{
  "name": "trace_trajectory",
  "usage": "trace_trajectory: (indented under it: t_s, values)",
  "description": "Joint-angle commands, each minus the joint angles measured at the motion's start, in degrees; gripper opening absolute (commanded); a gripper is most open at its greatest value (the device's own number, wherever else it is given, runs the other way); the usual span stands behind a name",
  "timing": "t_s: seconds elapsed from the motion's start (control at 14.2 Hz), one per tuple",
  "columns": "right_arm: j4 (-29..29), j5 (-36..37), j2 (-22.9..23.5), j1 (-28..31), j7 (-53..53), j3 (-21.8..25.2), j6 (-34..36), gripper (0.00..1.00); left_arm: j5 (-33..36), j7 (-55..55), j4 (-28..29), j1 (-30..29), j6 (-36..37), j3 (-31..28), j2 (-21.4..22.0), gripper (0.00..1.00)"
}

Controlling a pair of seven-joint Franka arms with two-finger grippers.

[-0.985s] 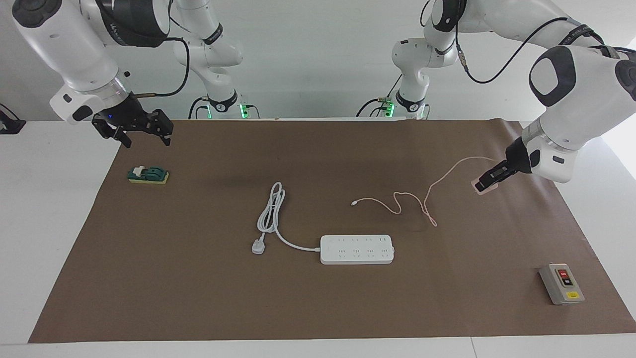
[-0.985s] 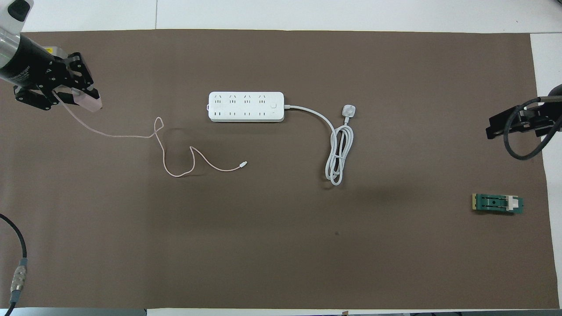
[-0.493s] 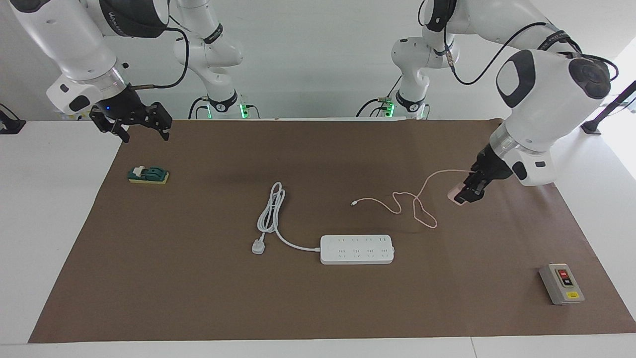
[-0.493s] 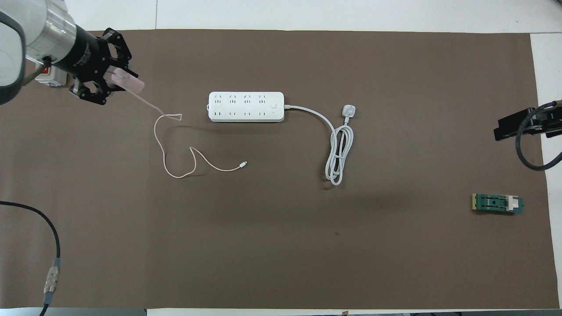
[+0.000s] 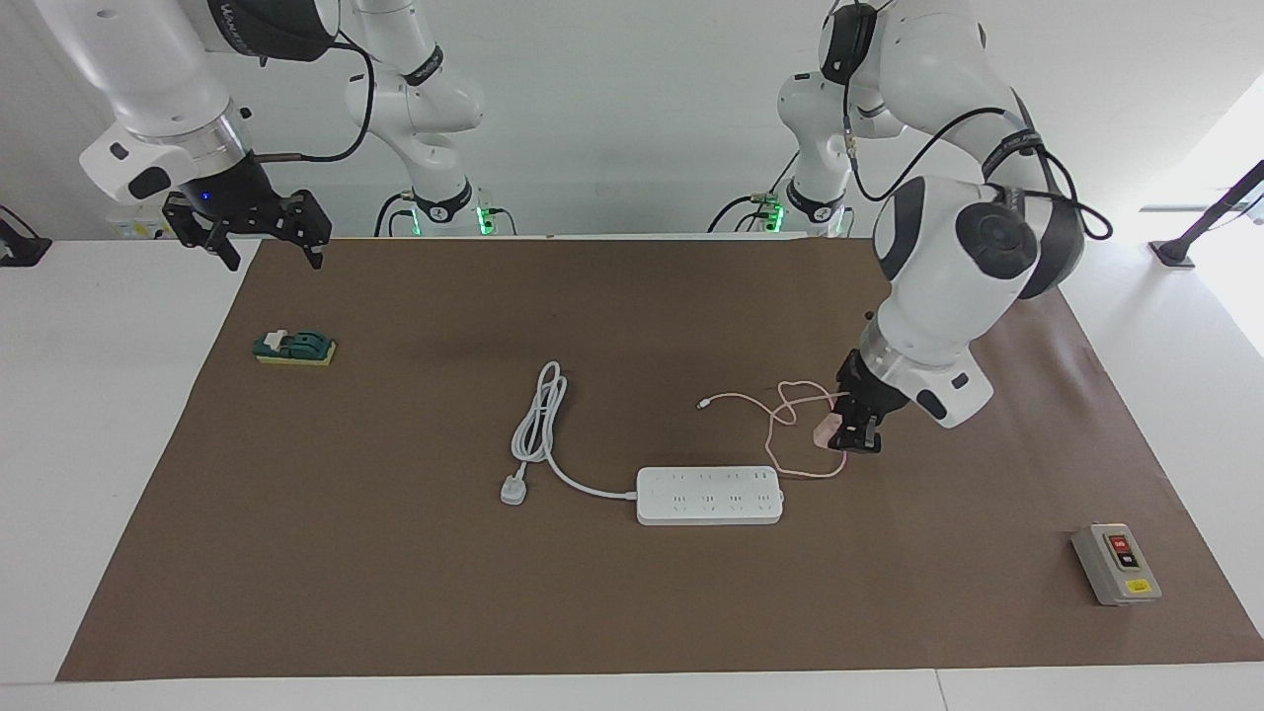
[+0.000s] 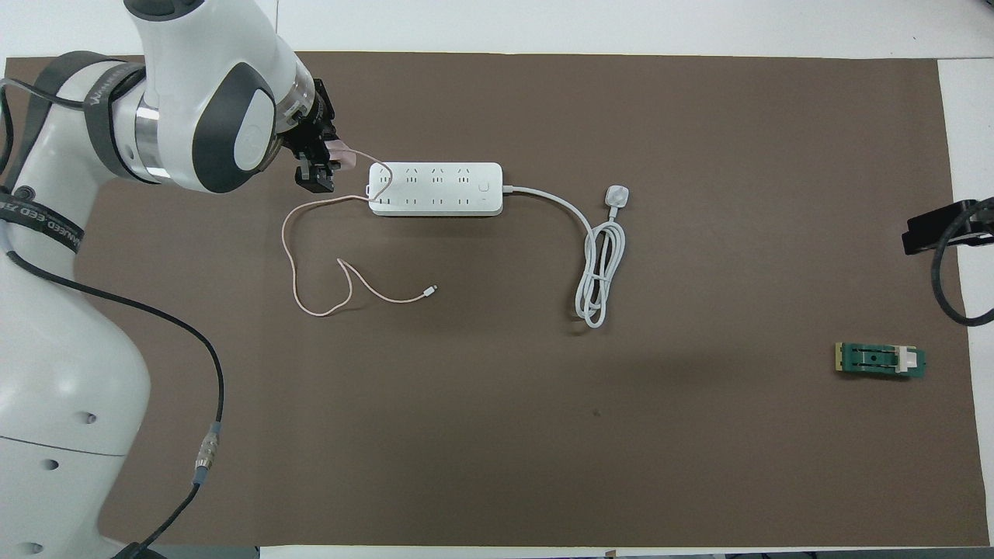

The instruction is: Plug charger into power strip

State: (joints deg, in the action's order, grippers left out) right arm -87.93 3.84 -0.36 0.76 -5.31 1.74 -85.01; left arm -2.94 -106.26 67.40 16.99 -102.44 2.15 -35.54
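Observation:
The white power strip (image 5: 709, 495) (image 6: 435, 189) lies flat in the middle of the brown mat, its thick white cord and three-pin plug (image 5: 513, 490) trailing toward the right arm's end. My left gripper (image 5: 855, 435) (image 6: 320, 168) is shut on the pale-pink charger (image 5: 826, 432) (image 6: 339, 151) and holds it in the air beside the strip's end that is toward the left arm. The thin pink cable (image 5: 780, 407) (image 6: 318, 256) loops on the mat and drapes over that end of the strip. My right gripper (image 5: 259, 233) (image 6: 936, 227) is open and waits over the mat's corner by its base.
A grey box with red and black buttons (image 5: 1117, 564) stands at the mat's corner farthest from the robots, at the left arm's end. A small green block (image 5: 294, 348) (image 6: 880, 361) lies near the right arm's end.
My left gripper has carried the charger from the left arm's end of the mat toward the power strip, dragging the cable so it lies over the strip's end. The right gripper drew back slightly.

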Motion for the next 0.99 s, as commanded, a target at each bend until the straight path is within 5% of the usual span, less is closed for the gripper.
trace_trajectory:
  t_s: [0.0,0.56,0.77,0.92]
  values:
    - [-5.41,0.56,-4.29,1.43,-0.75,-1.30,-2.34,1.00,1.53,-5.09,-1.40,2.34,1.26,-0.83,-1.38,0.00]
    - [-5.41,0.21,-4.21,1.87,-1.28,-1.30,-3.14,1.00,2.68,1.23,-1.22,4.72,23.41,0.48,2.05,0.00]
    - [-5.41,-1.98,-4.21,2.49,-1.54,-1.30,-2.35,1.00,2.85,-0.08,-1.22,5.60,19.75,0.40,-0.84,0.00]
    - [-5.41,-2.25,-4.21,2.49,-1.46,-1.30,-1.30,1.00,2.85,-1.83,-1.22,5.16,10.81,0.14,-2.68,0.00]
